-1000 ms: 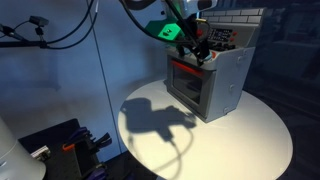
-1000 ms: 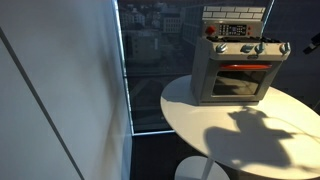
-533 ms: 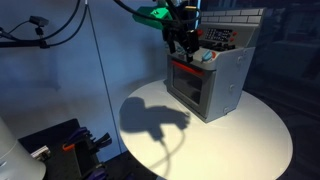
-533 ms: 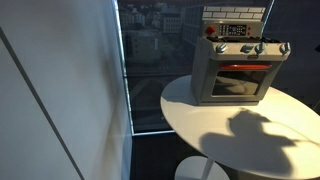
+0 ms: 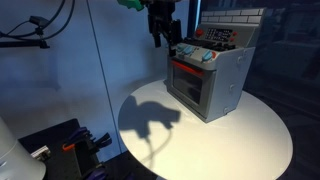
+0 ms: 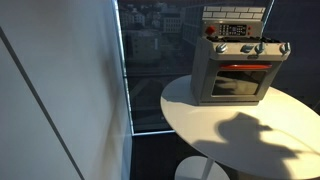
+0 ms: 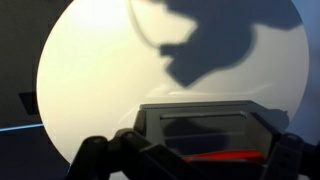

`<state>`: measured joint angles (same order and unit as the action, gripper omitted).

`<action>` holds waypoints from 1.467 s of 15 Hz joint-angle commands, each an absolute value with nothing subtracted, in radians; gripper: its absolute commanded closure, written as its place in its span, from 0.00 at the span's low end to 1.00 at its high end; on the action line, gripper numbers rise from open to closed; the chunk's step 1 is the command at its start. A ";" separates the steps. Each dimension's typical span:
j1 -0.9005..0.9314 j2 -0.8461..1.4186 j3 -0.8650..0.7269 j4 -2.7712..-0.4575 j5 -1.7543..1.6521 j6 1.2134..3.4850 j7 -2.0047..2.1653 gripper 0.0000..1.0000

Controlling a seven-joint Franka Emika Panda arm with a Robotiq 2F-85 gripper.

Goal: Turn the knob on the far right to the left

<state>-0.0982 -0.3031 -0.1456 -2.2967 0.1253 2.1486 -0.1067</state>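
The grey toy stove (image 5: pixel 222 85) stands on the round white table in both exterior views (image 6: pixel 205 80). Its grey control strip carries a row of pale-blue knobs. The right-end knob (image 5: pixel 209 57) shows in both exterior views (image 6: pixel 284 47). My gripper (image 5: pixel 160 33) hangs in the air above and to the left of the stove, clear of the knobs and holding nothing. In the wrist view my two dark fingers (image 7: pixel 190 165) stand wide apart at the bottom edge, with the stove's oven door (image 7: pixel 205 128) and red strip between them; the knobs are hidden there.
The round white table (image 5: pixel 250 140) carries the arm's shadow in front of the stove. A window wall (image 6: pixel 150 60) stands behind the table. A dark cart with gear (image 5: pixel 60 150) sits low beside the table.
My gripper has lifted up and away from the knob strip, moving left in an exterior view, and has left the edge of the other one.
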 commanded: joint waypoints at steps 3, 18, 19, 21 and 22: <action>-0.113 -0.371 -0.106 -2.269 0.052 1.973 0.024 0.00; -0.102 -0.450 -0.065 -2.267 0.021 1.846 0.124 0.00; -0.102 -0.449 -0.065 -2.268 0.021 1.846 0.123 0.00; -0.102 -0.448 -0.065 -2.269 0.021 1.847 0.123 0.00; -0.102 -0.448 -0.065 -2.269 0.021 1.847 0.123 0.00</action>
